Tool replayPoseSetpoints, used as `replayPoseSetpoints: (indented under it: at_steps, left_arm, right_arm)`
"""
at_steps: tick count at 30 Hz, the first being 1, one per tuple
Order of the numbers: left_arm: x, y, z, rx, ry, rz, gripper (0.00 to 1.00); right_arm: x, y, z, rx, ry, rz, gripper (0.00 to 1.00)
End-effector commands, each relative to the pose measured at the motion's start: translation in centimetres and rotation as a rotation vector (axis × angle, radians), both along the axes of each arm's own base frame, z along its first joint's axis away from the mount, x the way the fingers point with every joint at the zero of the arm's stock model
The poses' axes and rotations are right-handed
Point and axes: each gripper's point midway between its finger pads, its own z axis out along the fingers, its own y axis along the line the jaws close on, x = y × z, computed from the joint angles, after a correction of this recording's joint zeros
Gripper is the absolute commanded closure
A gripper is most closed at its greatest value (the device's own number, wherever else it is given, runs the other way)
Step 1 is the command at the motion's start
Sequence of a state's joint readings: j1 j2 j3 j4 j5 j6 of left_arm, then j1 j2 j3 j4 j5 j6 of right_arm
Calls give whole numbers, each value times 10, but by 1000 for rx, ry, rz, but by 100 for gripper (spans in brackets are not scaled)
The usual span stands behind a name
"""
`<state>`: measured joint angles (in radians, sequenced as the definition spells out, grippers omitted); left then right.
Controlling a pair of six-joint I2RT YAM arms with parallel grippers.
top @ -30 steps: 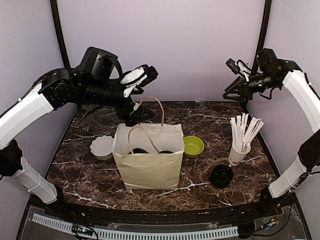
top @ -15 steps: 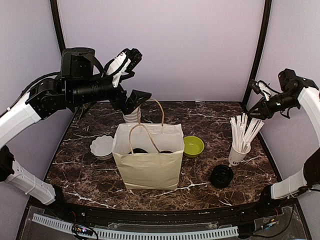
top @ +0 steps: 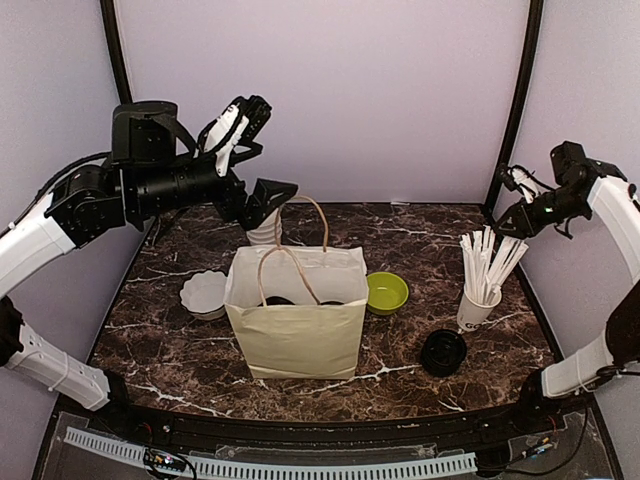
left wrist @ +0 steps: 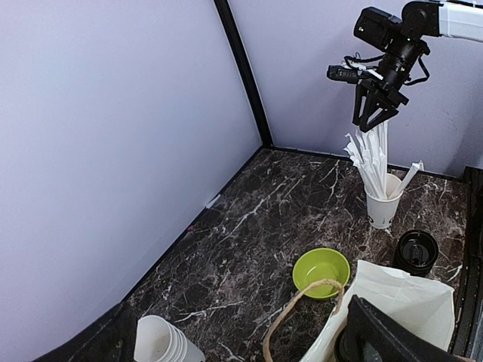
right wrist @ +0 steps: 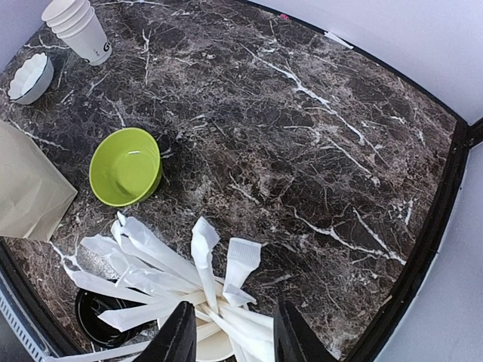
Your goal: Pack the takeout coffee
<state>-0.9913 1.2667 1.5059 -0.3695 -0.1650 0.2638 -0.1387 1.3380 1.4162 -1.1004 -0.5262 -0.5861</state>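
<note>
Two coffees (top: 281, 300) stood in the bag (top: 300, 345), below the left claw (top: 258, 152). Only their round, glossy black lids showed, facing up, long axis upright; cup walls hidden. Bag of creased tan paper with twisted cord handles. Left claw wide apart, empty. Right claw (right wrist: 230, 335) partly apart, empty, above the flat white sticks (right wrist: 151, 253)

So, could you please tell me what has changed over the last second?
The left gripper drew back up and left, away from the paper bag. The right gripper swung right and down, toward the cup of white sticks. Nothing was grasped or released. The bag, lime-green bowl and black lid stayed put.
</note>
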Motion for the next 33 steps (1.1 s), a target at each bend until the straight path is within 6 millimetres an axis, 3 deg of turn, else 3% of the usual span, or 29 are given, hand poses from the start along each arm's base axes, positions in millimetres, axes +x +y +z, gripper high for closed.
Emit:
replayPoseSetpoints:
  at_steps: [1,4,12,17,23,27,31,33]
  left_arm:
    - [-6,5,9,-47,-4,-1,1]
    - [-6,4,6,-43,3,-3,1]
    - [-6,6,3,-39,5,2,1]
    - [-4,9,4,-30,-11,15,1]
    - [0,15,7,-18,-35,50,1]
    - [7,21,14,-25,-53,105,1]
    - [15,31,22,-59,-80,178,1]
    - [15,36,27,-81,-93,197,1]
  right_arm:
    - [11,-1,-6,24,2,-13,65]
    - [13,3,-7,48,9,-2,70]
    - [5,6,9,54,-5,11,100]
    - [-8,8,44,38,-85,18,100]
    - [-29,11,101,4,-201,52,100]
    - [-41,14,166,-27,-369,71,100]
    - [-64,43,232,98,-538,192,100]
    - [-78,59,256,185,-590,285,100]
